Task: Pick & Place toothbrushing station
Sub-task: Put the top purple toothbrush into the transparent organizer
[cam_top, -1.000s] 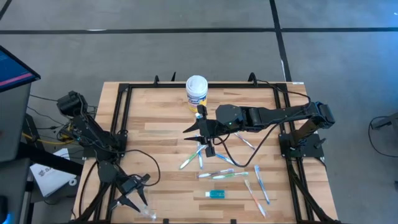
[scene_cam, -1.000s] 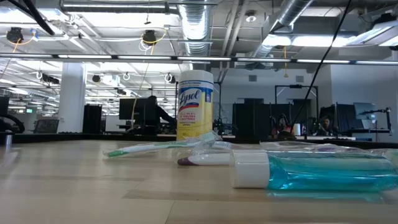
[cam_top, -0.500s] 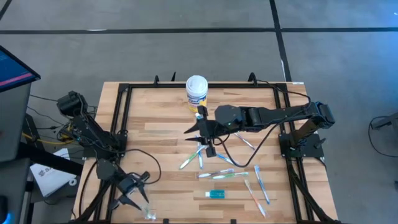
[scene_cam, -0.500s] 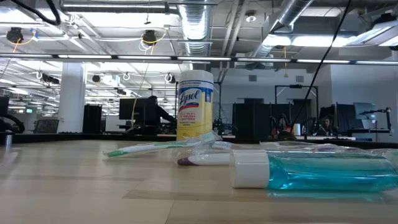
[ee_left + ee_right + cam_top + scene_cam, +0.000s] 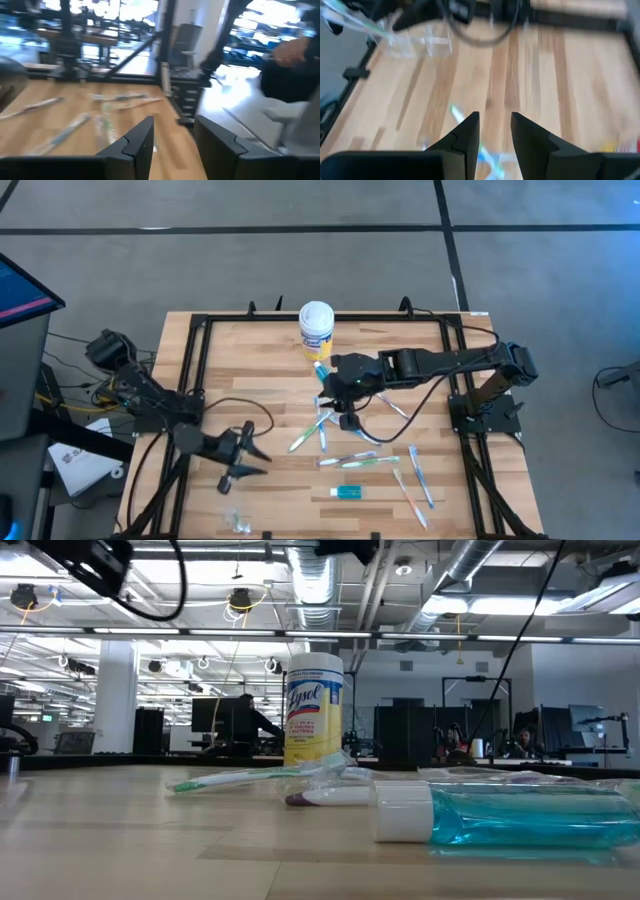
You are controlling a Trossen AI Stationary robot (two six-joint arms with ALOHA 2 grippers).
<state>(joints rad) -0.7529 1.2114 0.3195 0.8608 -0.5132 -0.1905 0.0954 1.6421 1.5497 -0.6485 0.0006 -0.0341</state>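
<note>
The wooden table (image 5: 260,380) carries the whole job, and the step in hand looks like an early pick from the scattered toothbrushes (image 5: 345,461), with one already in the clear plastic holder. The right arm reaches across the middle of the table, and the right gripper (image 5: 335,393) hangs over the near end of the brush scatter, just beside the Lysol wipes canister (image 5: 316,328) that stands behind it. Its own camera shows the two dark fingers (image 5: 468,131) parted with bare wood between them and a blue-green toothbrush (image 5: 454,111) lying just ahead of the tips, so the gripper is released and grasping nothing. The left gripper (image 5: 243,456) sits over bare wood on the other side, well apart from the brushes, its fingers (image 5: 142,137) spread and empty; the small clear plastic holder (image 5: 236,518) lies near it at the table's front edge. Most of the remaining brushes lie beyond the right gripper toward the front of the table, and the teal mouthwash bottle (image 5: 347,493) rests farthest out, apart from both grippers. The next move, as I judge it, calls for the right gripper to drop until its fingers straddle the slim handle ahead of it, then close squarely across it, since so thin a handle could slip or roll aside.
</note>
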